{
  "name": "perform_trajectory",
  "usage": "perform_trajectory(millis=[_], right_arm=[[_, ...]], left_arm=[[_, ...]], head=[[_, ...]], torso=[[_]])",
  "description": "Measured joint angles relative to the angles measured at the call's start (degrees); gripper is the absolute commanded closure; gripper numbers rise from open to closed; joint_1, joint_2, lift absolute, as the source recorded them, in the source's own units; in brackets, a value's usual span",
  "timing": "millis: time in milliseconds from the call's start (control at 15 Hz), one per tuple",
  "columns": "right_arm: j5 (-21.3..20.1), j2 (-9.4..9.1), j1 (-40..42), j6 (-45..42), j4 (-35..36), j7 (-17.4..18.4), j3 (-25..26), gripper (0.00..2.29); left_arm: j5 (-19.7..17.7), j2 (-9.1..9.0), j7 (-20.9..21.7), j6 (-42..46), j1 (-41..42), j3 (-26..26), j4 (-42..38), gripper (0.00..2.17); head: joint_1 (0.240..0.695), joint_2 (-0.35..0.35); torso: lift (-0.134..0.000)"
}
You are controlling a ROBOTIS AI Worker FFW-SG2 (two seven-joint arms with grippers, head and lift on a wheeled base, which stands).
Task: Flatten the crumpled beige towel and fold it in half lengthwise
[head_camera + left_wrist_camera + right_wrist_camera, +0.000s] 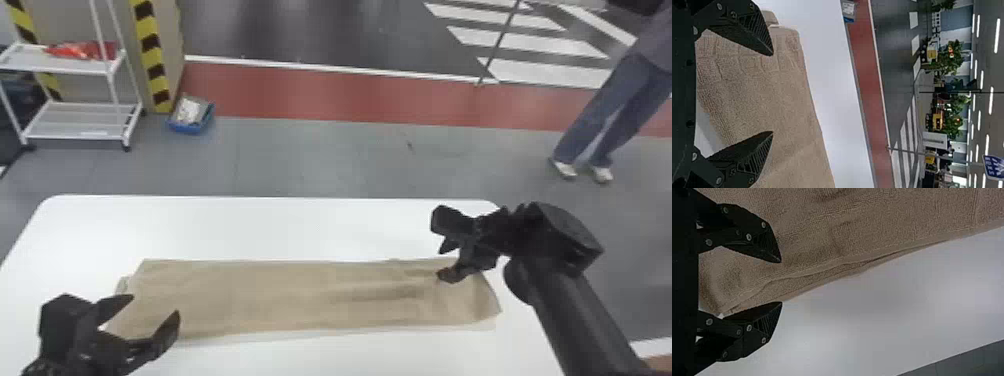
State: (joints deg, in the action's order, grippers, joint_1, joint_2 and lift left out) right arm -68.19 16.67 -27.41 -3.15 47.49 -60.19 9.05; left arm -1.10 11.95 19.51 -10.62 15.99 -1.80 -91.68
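Mostly done: towel (280, 295) looks folded lengthwise below left pincer (154, 305) and right pincer (781, 282) (former spread, latter half-shut); ripples (380, 293) by latter need smoothing.

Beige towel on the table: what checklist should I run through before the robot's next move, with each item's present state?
1. Beige towel laid out as a long strip on the table: ok.
2. Layers aligned at the edges: not ok, a lower layer peeks out at the left end and along the near edge.
3. Top surface smooth: not ok, creases run towards the right end.
4. Left end effector open and over the towel's left end: ok.
5. Right end effector half open by the towel's right end: ok.
6. Right fingertips clear of the cloth: cannot tell.
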Motion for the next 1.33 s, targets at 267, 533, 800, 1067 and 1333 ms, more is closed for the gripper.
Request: perform_trajectory(millis=[267, 533, 800, 1067, 1333], right_arm=[[-1.4, 0.09, -1.13, -1.26, -1.78, 1.13, -0.08, 1.0], [-3.68, 0.29, -2.33, -3.17, -5.35, 2.44, -0.08, 1.0], [-3.59, 0.58, -2.58, -3.71, -6.17, 2.68, 0.25, 0.49], [-3.27, 1.03, -2.77, -3.71, -6.27, 2.98, 0.6, 0.5], [-3.55, 1.01, -3.86, -3.51, -7.9, 3.3, 0.2, 0.62]], left_arm=[[0.03, 0.0, 0.0, 0.28, 0.02, -0.21, 0.07, 0.2], [0.01, 0.14, 0.09, 0.62, 0.09, 0.02, 0.18, 0.2], [0.42, 0.02, -0.05, 1.0, -0.17, -0.16, 0.57, 0.2], [1.11, -0.34, -0.09, 1.16, -0.61, -0.35, 1.35, 0.2], [1.11, -0.29, 0.05, 1.17, -1.15, -0.4, 1.76, 0.2]], head=[[0.695, -0.208], [0.695, -0.21], [0.695, -0.213], [0.695, -0.222], [0.695, -0.22]], torso=[[0.0], [0.0], [0.0], [0.0], [0.0]])
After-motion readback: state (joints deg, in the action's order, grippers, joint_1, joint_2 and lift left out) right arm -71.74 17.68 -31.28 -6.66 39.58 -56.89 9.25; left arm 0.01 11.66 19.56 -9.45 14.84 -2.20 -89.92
